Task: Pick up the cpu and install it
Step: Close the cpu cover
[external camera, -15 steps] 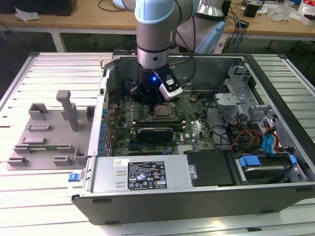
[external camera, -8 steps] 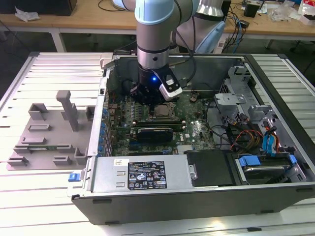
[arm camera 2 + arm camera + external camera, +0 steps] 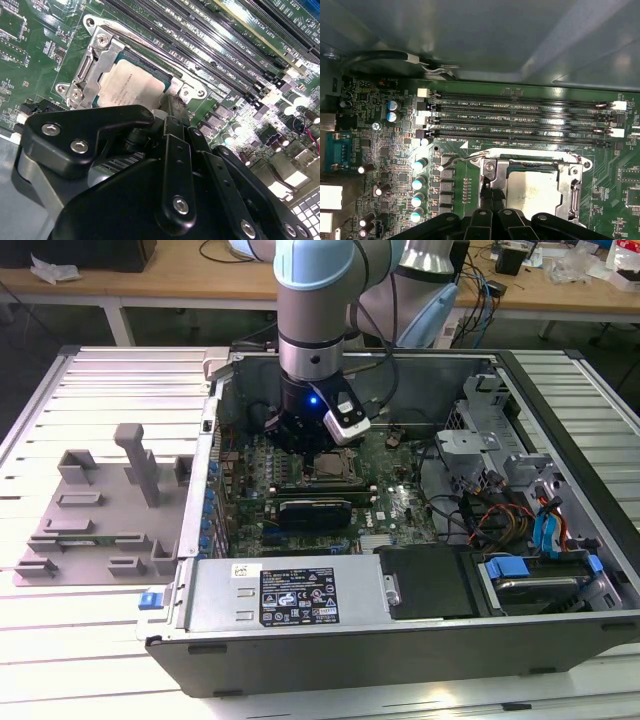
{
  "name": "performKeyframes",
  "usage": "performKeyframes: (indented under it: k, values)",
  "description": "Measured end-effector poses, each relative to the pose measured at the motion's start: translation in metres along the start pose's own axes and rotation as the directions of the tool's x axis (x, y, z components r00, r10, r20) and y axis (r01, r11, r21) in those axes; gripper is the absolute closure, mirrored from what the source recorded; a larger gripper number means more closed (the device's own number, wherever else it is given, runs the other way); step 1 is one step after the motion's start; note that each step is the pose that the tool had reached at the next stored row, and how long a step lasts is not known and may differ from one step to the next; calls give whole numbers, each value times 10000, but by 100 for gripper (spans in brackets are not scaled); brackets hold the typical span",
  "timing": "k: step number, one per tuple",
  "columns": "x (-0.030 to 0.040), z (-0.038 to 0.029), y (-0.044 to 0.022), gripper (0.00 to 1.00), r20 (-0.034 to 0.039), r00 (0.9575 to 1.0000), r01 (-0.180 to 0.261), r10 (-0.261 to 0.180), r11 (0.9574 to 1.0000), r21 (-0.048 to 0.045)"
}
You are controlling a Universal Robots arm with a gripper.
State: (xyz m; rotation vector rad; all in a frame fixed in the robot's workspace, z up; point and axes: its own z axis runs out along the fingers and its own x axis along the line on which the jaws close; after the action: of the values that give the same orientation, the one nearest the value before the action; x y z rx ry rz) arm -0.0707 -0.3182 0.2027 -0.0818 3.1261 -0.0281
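The cpu [image 3: 328, 468] lies flat in the motherboard socket inside the open computer case, its silvery top plate facing up. In both wrist views the cpu [image 3: 132, 87] [image 3: 535, 192] sits within the metal socket frame [image 3: 95, 65] [image 3: 570, 185]. My gripper [image 3: 305, 445] hangs straight down over the board. Its two narrow fingers are pressed together at the socket's edge beside the cpu [image 3: 170, 102] [image 3: 493, 197], with nothing visible between them. A thin wire lever [image 3: 452, 159] runs along the socket's rim near the fingertips.
Several memory slots [image 3: 520, 117] [image 3: 210, 40] run beside the socket. The case walls [image 3: 215, 440] ring the board, with a power supply [image 3: 290, 595] in front and a drive cage with cables [image 3: 540, 570] at the exterior view's right. A grey fixture [image 3: 110, 510] lies outside at its left.
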Motion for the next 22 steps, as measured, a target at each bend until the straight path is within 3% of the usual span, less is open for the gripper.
performKeyframes:
  k: [5,11,22]
  values:
    - [-1,-5,1,89,4,10000,0,0,10000,-5]
    - [-1,-66,-1,89,0,10000,0,0,10000,-1]
    - [-4,-260,-5,89,2,10000,0,0,10000,-2]
